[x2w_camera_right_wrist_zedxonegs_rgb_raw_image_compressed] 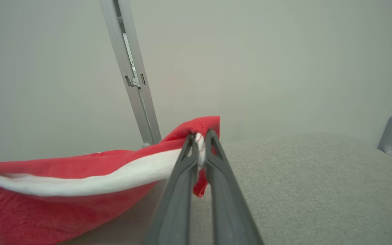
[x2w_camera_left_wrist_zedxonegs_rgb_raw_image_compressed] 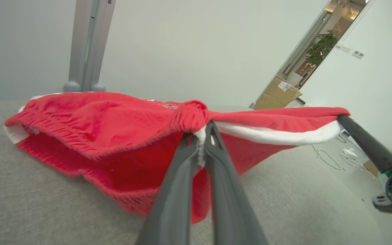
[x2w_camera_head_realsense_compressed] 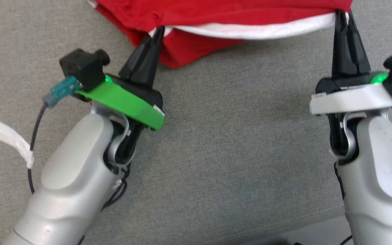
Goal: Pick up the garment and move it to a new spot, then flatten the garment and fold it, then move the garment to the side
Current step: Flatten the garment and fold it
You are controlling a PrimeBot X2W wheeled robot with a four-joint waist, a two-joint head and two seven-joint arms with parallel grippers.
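Pinching the garment by its white band at two points: with the left tool pressed together on a bunched bit of hem, and with the right tool clamped just as tight on the far corner of that same band. Holding the near edge up off the grey counter, strung almost straight from tool to tool, so running left to right across the robot's front. Beyond both sets of fingertips, away from the body, hanging in loose red folds. Heaviest on the left side, and there seemingly resting on the counter, going by the left wrist view. Looks like the carry or the spread-out stage, nowhere near a fold yet. Worth noting for the coming move: long axis crosswise, bulk lying ahead of the tips and closer to the left arm. Probably calls for an even pull from both arms together — otherwise a skewed lay-down. Some risk at the left pinch, gripping a gathered lump and not a flat edge.
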